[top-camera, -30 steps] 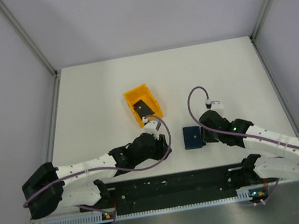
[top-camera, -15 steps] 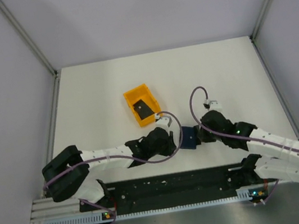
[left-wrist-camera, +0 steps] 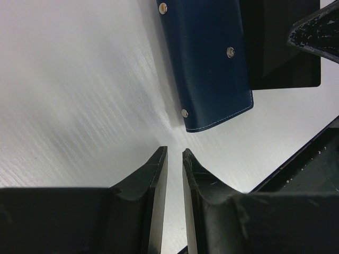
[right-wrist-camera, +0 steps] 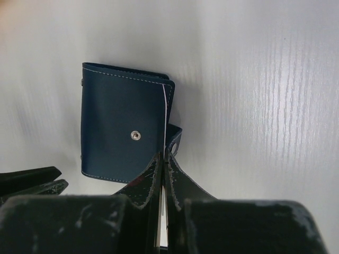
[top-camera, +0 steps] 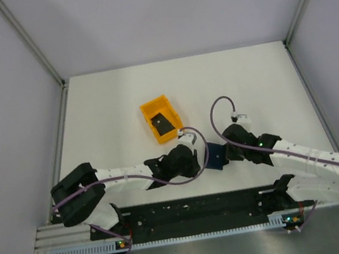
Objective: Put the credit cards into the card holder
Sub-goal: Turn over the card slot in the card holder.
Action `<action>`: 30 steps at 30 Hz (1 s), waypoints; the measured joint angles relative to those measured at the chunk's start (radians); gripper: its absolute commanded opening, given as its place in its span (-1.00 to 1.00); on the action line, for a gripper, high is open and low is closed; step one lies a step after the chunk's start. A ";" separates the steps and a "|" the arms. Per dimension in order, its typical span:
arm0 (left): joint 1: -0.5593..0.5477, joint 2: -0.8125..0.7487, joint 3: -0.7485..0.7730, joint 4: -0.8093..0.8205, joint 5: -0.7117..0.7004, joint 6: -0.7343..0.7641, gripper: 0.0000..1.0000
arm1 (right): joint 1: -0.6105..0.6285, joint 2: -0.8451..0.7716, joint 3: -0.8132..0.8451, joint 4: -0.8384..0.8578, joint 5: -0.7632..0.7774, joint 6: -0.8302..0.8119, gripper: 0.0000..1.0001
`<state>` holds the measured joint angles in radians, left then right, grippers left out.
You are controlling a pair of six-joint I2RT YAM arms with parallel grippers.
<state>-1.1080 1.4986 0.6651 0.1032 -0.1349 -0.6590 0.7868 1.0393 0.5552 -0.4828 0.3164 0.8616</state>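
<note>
Navy card holder [top-camera: 215, 157] — folded shut, snap studs showing, flat on the white table [top-camera: 246, 82]. 1 black credit card [top-camera: 163, 125] lies in the orange bin [top-camera: 153, 105]. A second black card [left-wrist-camera: 280, 58] shows just beyond the holder — pose unclear.

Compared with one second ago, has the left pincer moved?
Yes. The left pincer moved right, away from the orange bin, toward the card holder.

White table [top-camera: 245, 76], navy card holder [right-wrist-camera: 122, 127], orange bin [top-camera: 155, 106]

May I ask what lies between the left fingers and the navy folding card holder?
Only bare white table between fingers and card holder, in the left wrist view.
</note>
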 measured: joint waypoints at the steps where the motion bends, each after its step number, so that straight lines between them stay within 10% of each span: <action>1: 0.000 0.002 0.000 0.002 0.004 0.000 -0.54 | 0.000 0.005 0.004 -0.005 0.001 0.007 -1.00; 30: 0.000 0.071 0.042 0.003 0.019 0.009 -0.57 | -0.004 -0.019 0.009 -0.071 -0.027 -0.031 -1.00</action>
<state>-1.1080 1.5700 0.7074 0.1066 -0.1158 -0.6502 0.7826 1.0206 0.5644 -0.5533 0.2890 0.8310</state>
